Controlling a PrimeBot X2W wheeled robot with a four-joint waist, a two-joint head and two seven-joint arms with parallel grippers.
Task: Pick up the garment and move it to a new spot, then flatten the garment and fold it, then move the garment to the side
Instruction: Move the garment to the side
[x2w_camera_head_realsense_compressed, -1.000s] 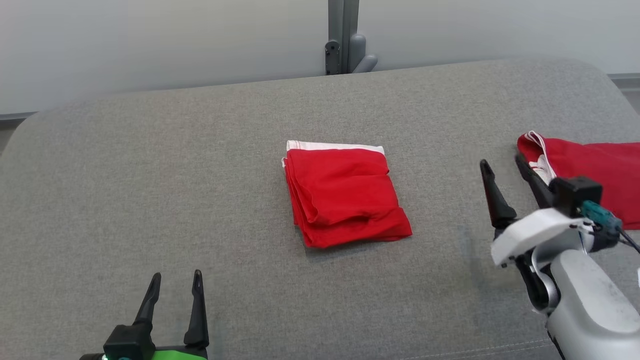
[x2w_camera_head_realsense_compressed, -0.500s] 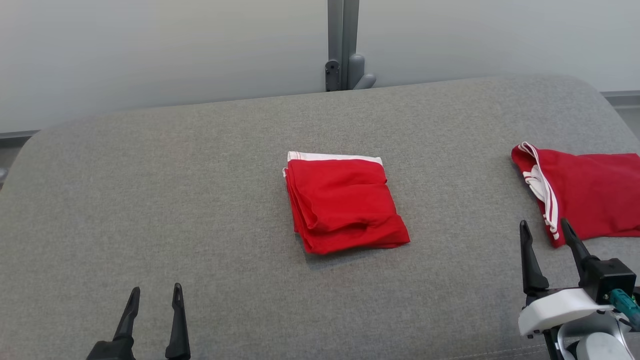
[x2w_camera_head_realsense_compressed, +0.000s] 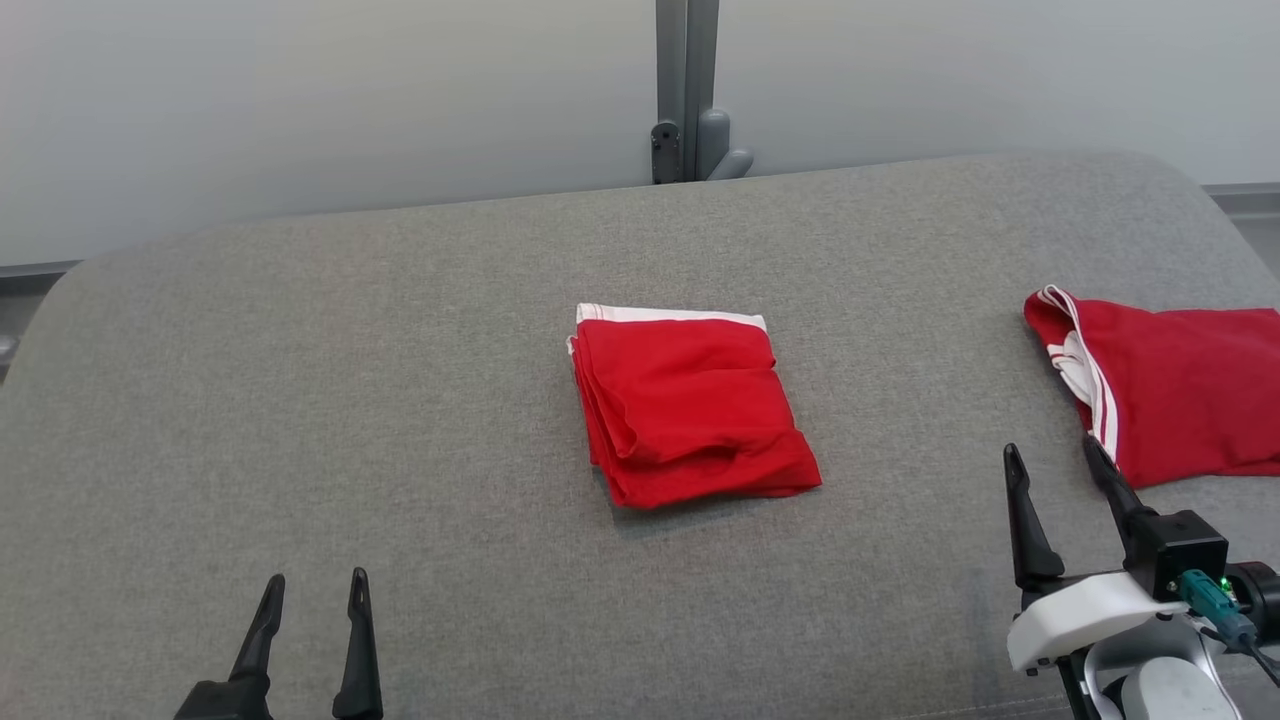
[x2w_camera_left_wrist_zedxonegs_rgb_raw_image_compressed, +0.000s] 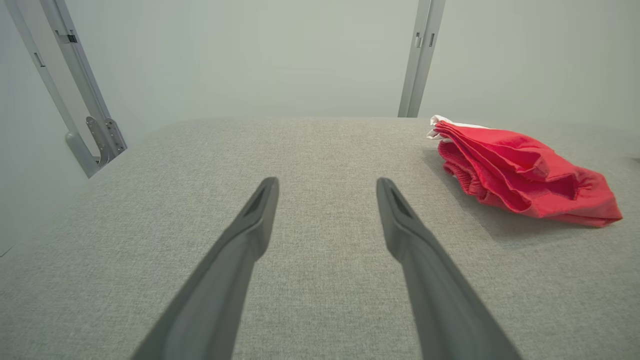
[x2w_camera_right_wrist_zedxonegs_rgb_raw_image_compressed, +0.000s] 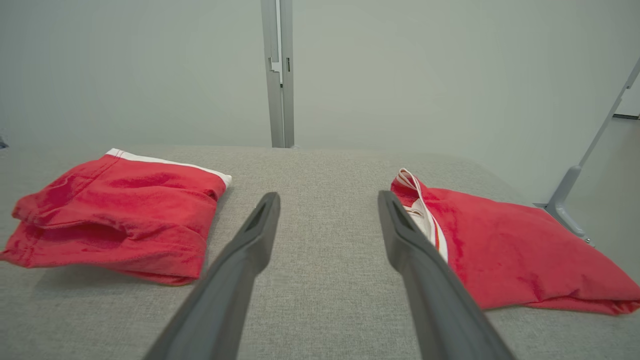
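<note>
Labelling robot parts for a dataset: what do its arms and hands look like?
The left hand and right hand each have two long, dark, tapering fingers. Behind the right: white bracket, black block, cabled teal plug, pale grey forearm.

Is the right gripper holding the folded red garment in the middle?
No: the right gripper hangs open and empty, apart from the folded red garment.

No readable text, label, brand or number appears anywhere.
</note>
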